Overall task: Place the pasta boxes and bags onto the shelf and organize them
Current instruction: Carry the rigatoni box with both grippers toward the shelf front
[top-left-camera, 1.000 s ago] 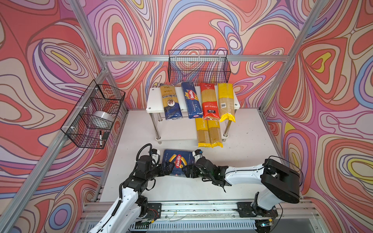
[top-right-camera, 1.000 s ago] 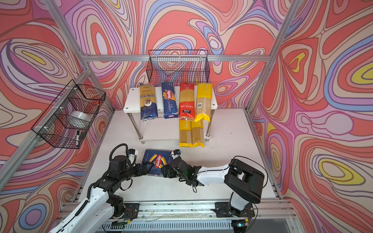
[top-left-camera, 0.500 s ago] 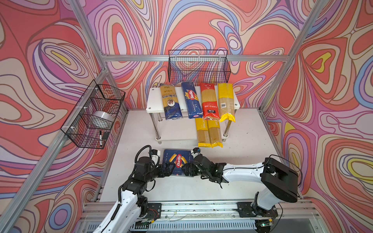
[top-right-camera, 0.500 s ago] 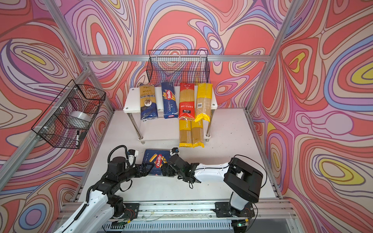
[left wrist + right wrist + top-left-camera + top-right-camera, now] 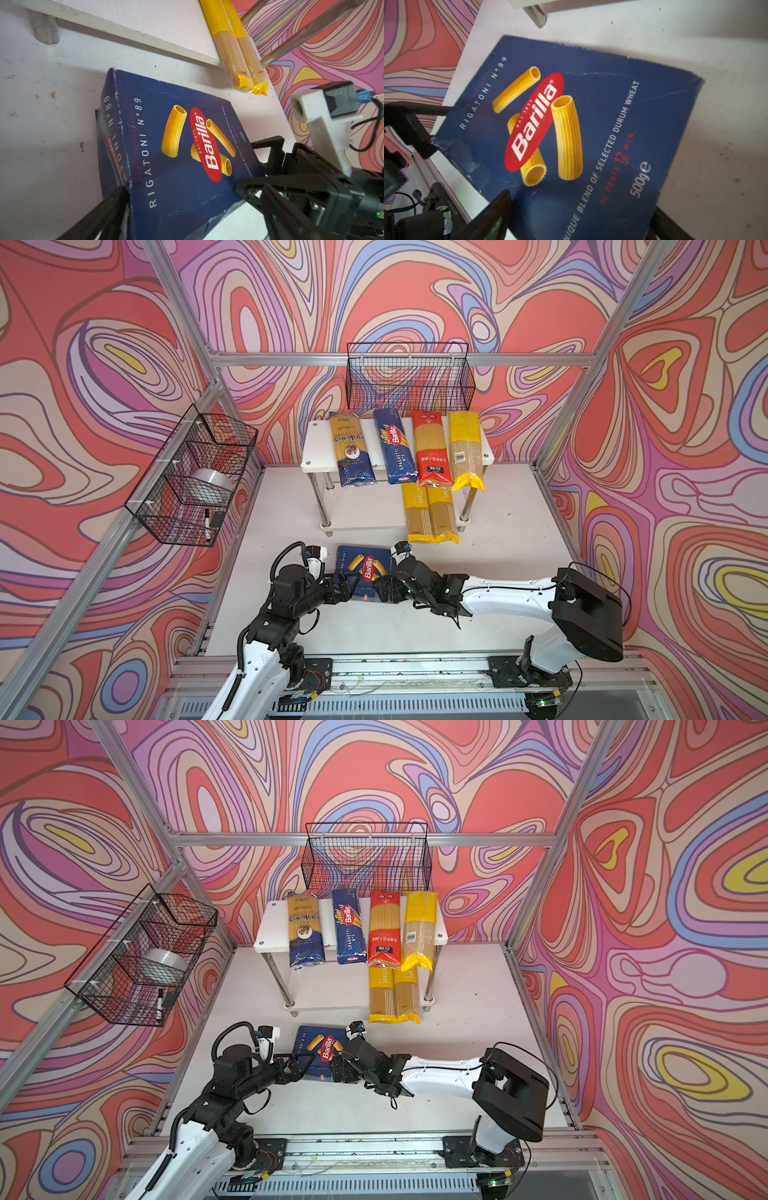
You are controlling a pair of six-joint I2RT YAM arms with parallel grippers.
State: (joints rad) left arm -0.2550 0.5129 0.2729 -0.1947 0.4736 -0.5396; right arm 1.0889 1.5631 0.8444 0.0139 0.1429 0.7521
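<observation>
A wide flat dark blue rigatoni box (image 5: 365, 572) (image 5: 320, 1050) is held just above the table in front of the white shelf (image 5: 318, 448). My left gripper (image 5: 347, 587) (image 5: 187, 218) is open at the box's near left corner, one finger (image 5: 116, 207) against its narrow side. From the right, my right gripper (image 5: 384, 587) (image 5: 579, 216) stands open astride the box's (image 5: 571, 124) end. The top board carries the ankara bag (image 5: 351, 452), the Spaghetti n.5 box (image 5: 395, 450), a red bag (image 5: 430, 452) and a yellow bag (image 5: 465, 452). Two yellow bags (image 5: 430, 514) overhang the lower board.
A black wire basket (image 5: 409, 379) hangs on the back wall above the shelf. Another basket (image 5: 195, 477) on the left wall holds a tape roll (image 5: 210, 483) and a marker. The arms' metal rail (image 5: 395, 668) runs along the table's front edge.
My right gripper has risen a little, its fingers still astride the rigatoni box's end. The box and the left gripper have risen too.
</observation>
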